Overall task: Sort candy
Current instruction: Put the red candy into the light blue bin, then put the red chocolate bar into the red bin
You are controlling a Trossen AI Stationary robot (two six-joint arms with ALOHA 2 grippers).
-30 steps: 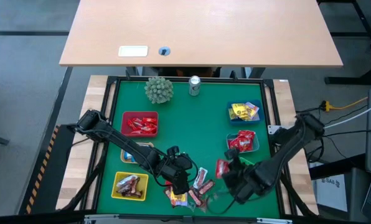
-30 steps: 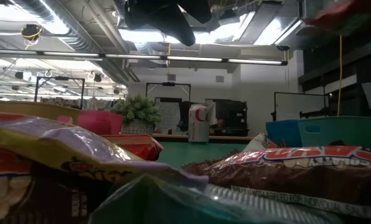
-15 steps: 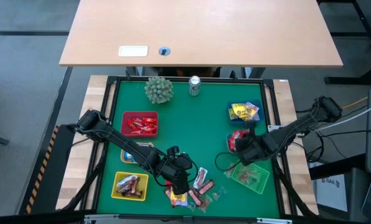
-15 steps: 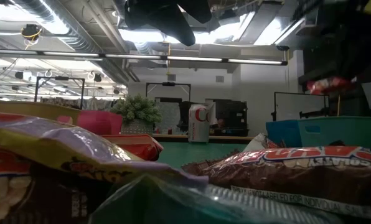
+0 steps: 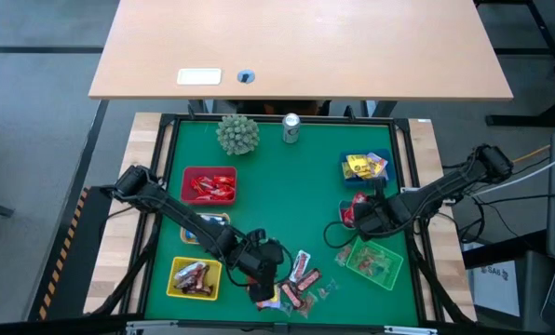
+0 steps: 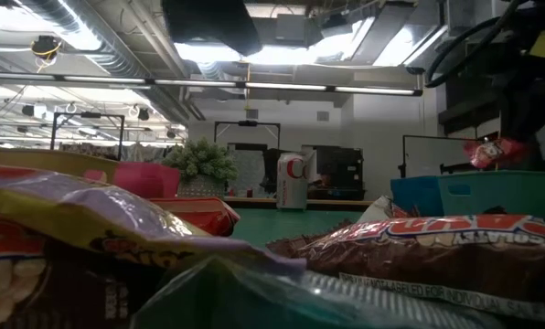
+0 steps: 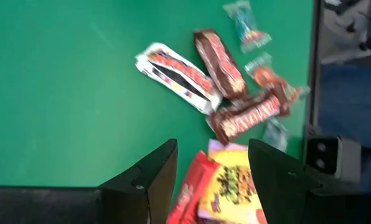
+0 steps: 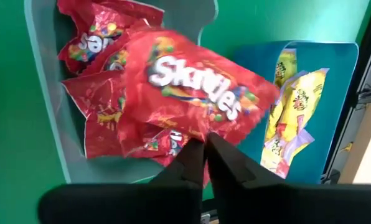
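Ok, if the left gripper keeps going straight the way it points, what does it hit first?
Most likely the red and yellow candy packets right between the open left gripper fingers; depth is unclear.

Both arms are matte black with jointed tubular links and loose black cables looping alongside them. The left gripper (image 7: 207, 171) has two broad, flat black fingers with angled inner edges; the right gripper (image 8: 203, 155) has narrow black fingers tapering to thin tips.
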